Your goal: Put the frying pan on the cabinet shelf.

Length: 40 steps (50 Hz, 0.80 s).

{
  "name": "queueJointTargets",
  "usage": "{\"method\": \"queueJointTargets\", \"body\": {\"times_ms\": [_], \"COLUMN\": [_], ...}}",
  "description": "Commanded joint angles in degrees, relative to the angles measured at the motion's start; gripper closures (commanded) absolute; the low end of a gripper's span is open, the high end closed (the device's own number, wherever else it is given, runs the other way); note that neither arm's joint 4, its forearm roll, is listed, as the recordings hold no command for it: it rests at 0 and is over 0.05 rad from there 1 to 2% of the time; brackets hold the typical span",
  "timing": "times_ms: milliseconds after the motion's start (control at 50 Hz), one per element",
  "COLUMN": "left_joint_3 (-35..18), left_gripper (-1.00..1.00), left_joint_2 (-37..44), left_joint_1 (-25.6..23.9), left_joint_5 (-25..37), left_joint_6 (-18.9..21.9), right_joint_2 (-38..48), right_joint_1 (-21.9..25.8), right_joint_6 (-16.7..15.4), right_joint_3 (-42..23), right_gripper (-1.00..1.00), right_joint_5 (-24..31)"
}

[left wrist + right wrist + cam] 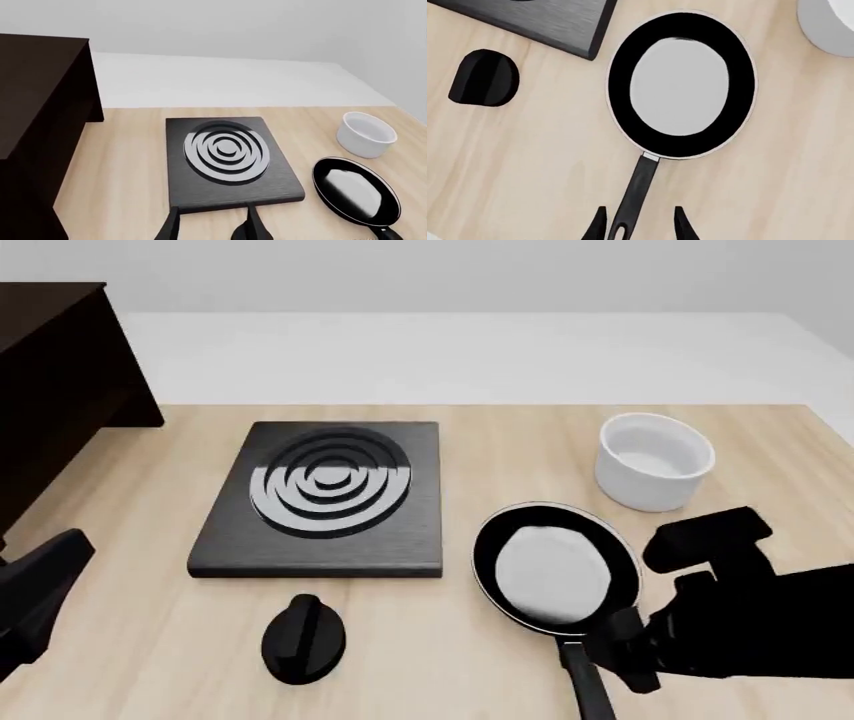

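— Pale wooden table (pixel 441 640), white wall behind it. What sits on it?

— Take the stove plate (pixel 324 498) as the marker: a black square slab with grey rings, near the middle of the table. The frying pan (pixel 554 575) lies flat on the table just to the right of it, a little nearer the arms, handle pointing back toward them. A white pot (pixel 653 460) stands beyond the pan, further right of the stove plate. A small black knob (pixel 304 638) lies on the table in front of the stove plate.

— And the cabinet?

— The dark cabinet (pixel 60 380) stands well to the left of the stove plate, at the table's edge. The pan is far from it.

— The arms?

— The right gripper (pixel 638 222) hangs over the pan's handle, fingers apart, one on each side of it, not closed on it. The left gripper (pixel 212 225) is in front of the stove plate, fingers apart and holding nothing.
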Motion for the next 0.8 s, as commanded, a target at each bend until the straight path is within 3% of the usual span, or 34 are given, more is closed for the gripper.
{"method": "queueJointTargets", "body": {"times_ms": [20,320,360,400,420,800], "left_joint_3": [-0.3,0.2,0.1,-0.6,-1.0,-0.7], "left_gripper": [-1.0,-1.0,-1.0,-1.0,-1.0,-1.0], "left_joint_2": [0.1,0.3,0.3,0.0,-0.2,-0.3], "left_joint_1": [-0.1,-0.3,-0.3,-0.5,-0.7,-0.4], "left_joint_5": [0.3,-0.2,-0.1,0.5,0.9,0.6], "left_joint_6": [-0.1,0.0,0.0,-0.3,-0.7,0.1], "right_joint_2": [3.2,5.1,5.3,6.2,6.1,9.8], "right_joint_1": [2.8,5.3,8.0,7.5,7.6,8.9], "right_joint_6": [2.4,4.5,9.1,6.4,7.5,8.9], "right_joint_3": [2.4,4.9,5.5,5.1,5.4,8.7], "right_gripper": [-1.0,-1.0,-1.0,-1.0,-1.0,-1.0], "right_joint_5": [-2.5,-5.0,-5.3,-5.3,-5.7,-10.7]}}
